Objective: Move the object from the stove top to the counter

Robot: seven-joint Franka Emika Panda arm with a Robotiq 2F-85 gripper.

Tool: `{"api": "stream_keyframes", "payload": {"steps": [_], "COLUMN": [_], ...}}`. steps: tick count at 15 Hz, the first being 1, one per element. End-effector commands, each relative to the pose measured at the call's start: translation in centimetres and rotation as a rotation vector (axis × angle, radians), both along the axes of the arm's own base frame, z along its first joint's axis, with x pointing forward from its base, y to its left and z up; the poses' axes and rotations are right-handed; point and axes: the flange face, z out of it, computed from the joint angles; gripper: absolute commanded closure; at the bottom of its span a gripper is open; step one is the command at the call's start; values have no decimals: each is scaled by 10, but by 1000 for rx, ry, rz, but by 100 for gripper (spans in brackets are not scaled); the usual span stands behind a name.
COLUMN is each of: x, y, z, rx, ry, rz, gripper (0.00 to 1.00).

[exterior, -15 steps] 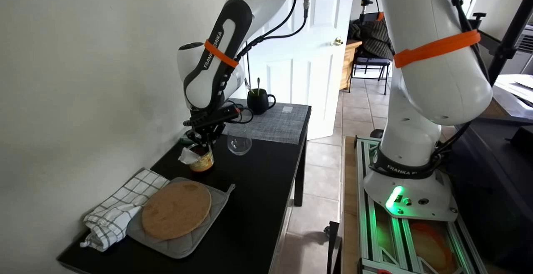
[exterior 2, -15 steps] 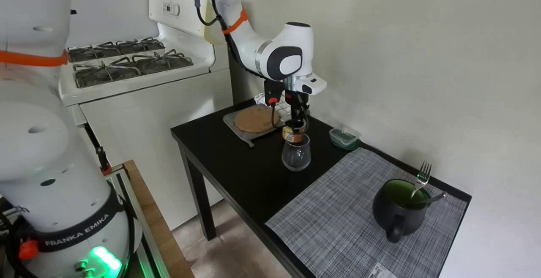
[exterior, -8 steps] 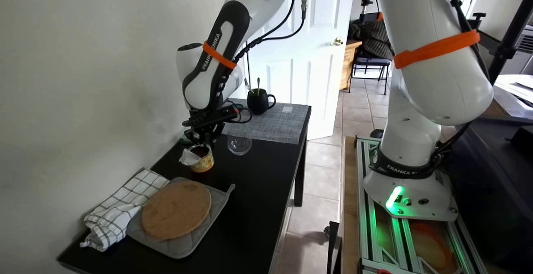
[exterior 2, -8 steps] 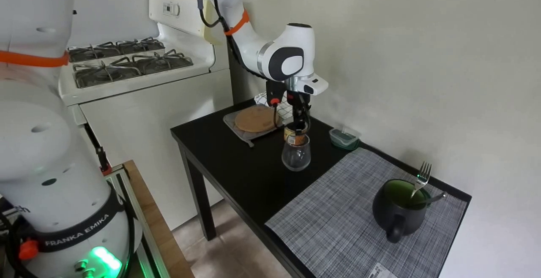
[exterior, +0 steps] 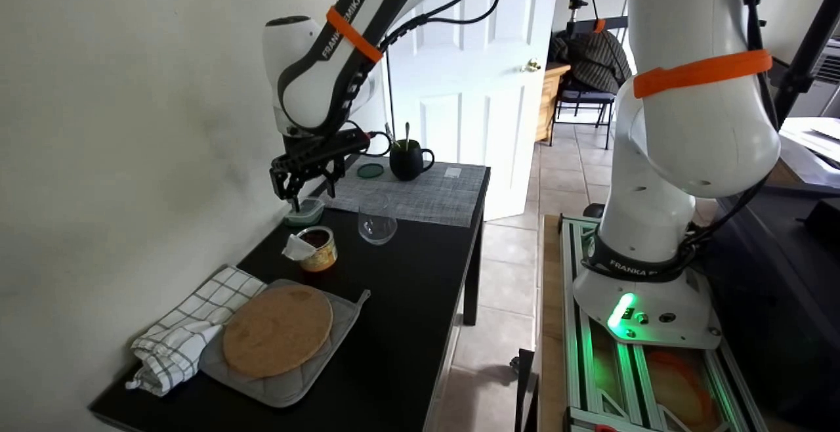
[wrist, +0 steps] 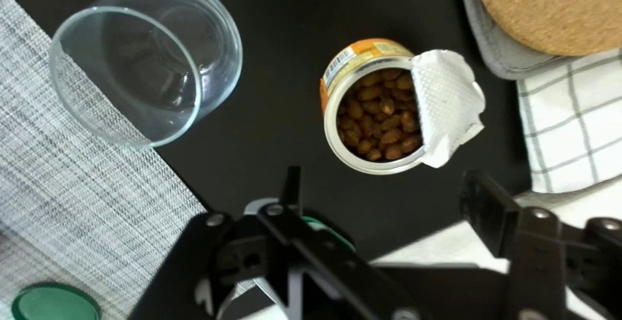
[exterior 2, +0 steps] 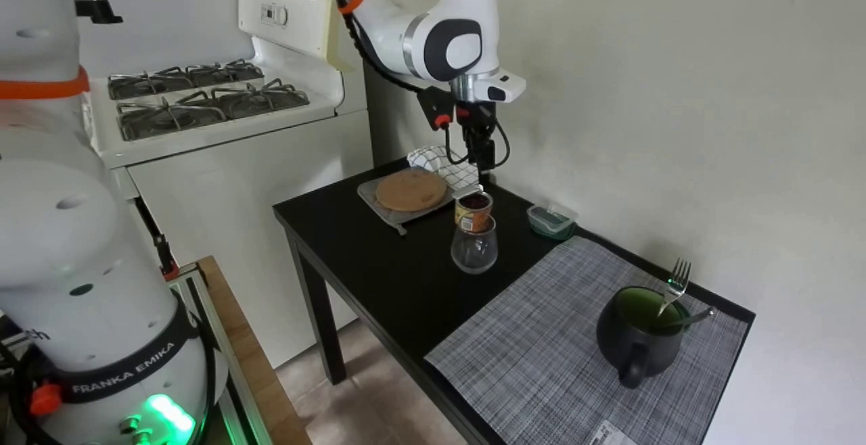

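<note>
- Pincer [wrist: 385, 188]: jaws spread wide, with a free gap between them. I see it raised above the counter [exterior: 400, 307], near the wall [exterior: 164, 123], apart from the can [exterior: 319, 259] and from the green-based plastic box [exterior 2: 551, 222].
- Can, location: upright on the counter, between the glass [exterior 2: 473, 249] and the cork disc [exterior: 279, 330].
- Arm [exterior: 331, 58]: in an exterior view, slopes from high right down to the left, reaching over the counter. The pincer hangs below the wrist [exterior 2: 467, 39], pointing downward. Orange bands [exterior: 354, 35] ring the white shell.
- Base [exterior: 646, 317]: right of the counter in an exterior view, mounted on a metal frame [exterior: 574, 353]; green lamp [exterior: 620, 310] lit.
- Can, construction: cylinder with bright metal rim and printed label, orange and yellow. Foil lid [wrist: 449, 108]: dimpled, folded back to one side. Contents [wrist: 384, 120]: brown, oval, nut-like pieces.
- Glass: clear, rounded, upright near the mat [exterior: 426, 195].
- Mat: grey, woven, flat; carries a dark mug [exterior: 407, 159] with green interior, a fork [exterior 2: 676, 279] and another utensil standing in it.
- Cork disc: round, flat, grained; seated on a quilted grey pad [exterior: 289, 392]. A white checked towel [exterior: 216, 307] lies folded alongside, near the wall.
- Stove top [exterior 2: 216, 130]: white, with dark metal grates; in an exterior view, at far left, well apart from the can.
</note>
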Motion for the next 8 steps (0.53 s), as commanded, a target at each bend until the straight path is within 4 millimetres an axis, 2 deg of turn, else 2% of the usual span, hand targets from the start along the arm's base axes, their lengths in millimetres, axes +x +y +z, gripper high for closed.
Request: {"api": "stream_keyframes", "payload": {"steps": [1, 2, 8], "x": [-4, -7, -15], "y": [2, 3, 2], "z": [13, 21, 21], "rx": [2, 3, 3], "ry": [-5, -12, -4], "rz": [23, 35, 46], "gripper": [9, 1, 1]}}
